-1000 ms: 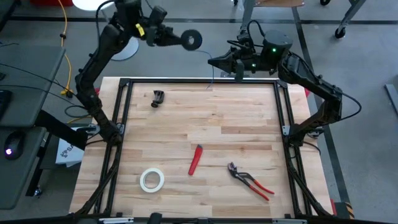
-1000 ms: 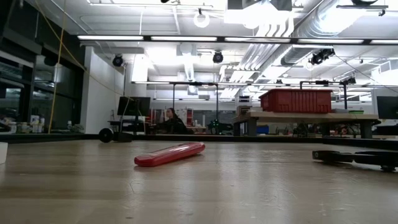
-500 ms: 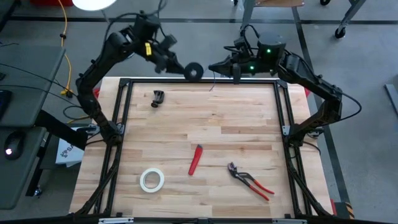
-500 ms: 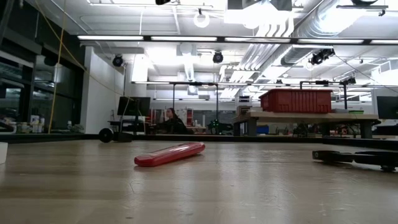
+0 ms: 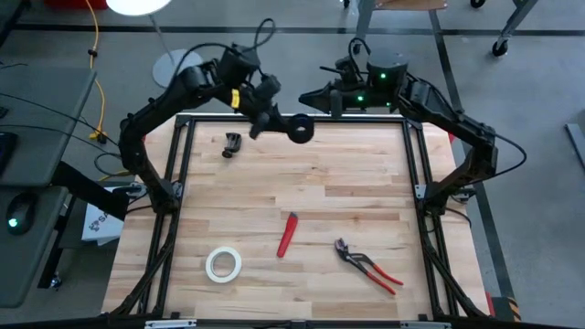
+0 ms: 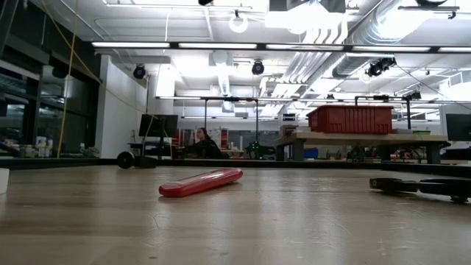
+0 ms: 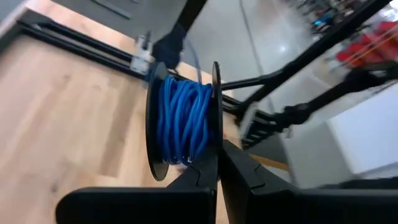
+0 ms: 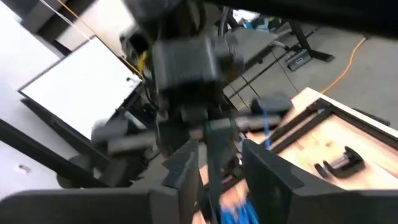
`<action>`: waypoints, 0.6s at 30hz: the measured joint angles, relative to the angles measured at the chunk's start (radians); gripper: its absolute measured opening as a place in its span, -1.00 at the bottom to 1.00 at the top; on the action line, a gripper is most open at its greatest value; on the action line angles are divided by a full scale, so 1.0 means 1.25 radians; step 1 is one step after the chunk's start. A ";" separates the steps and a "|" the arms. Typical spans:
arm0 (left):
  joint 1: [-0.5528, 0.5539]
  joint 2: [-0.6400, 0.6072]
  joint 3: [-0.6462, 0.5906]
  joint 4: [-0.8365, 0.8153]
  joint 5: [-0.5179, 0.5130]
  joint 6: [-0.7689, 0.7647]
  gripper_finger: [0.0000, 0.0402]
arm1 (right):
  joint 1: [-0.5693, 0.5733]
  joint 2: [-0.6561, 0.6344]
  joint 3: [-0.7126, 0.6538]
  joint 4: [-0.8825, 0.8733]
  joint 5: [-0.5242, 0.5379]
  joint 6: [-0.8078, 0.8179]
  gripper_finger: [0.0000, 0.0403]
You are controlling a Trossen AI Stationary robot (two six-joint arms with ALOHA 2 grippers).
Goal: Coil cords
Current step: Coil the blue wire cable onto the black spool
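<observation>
Wooden table (image 5: 347, 183) bears clamp (image 5: 232, 143), tape roll (image 5: 223, 264), red tool (image 5: 287, 234), pliers (image 5: 367, 266).

In the high view the surface (image 5: 302, 183) fills the middle of the frame. The spool (image 5: 300, 129) hangs over its upper edge, just left of centre, with the left gripper (image 5: 274, 121) touching its left side. The right gripper (image 5: 311, 94) sits above and right of the spool, beyond the upper edge. A clamp (image 5: 232, 144) lies in the upper left of the surface. The tape roll (image 5: 223, 264) lies lower left, the red tool (image 5: 287, 234) right of it at lower centre, and the pliers (image 5: 367, 266) lower right.
</observation>
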 joint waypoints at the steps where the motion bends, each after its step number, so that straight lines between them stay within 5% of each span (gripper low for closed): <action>1: -0.008 0.003 -0.003 0.012 -0.023 0.007 -1.00 | 0.002 0.004 0.000 0.010 0.000 0.008 -0.39; 5: -0.036 0.018 -0.006 0.069 -0.079 0.036 -1.00 | 0.012 0.015 0.000 0.026 0.019 0.006 -0.34; 14: -0.090 0.021 -0.006 0.172 -0.061 0.140 -1.00 | 0.005 0.012 0.000 0.106 0.074 -0.003 -0.34; 18: -0.095 0.021 -0.005 0.095 -0.048 0.186 -1.00 | -0.026 -0.001 0.000 0.101 0.099 -0.071 -0.34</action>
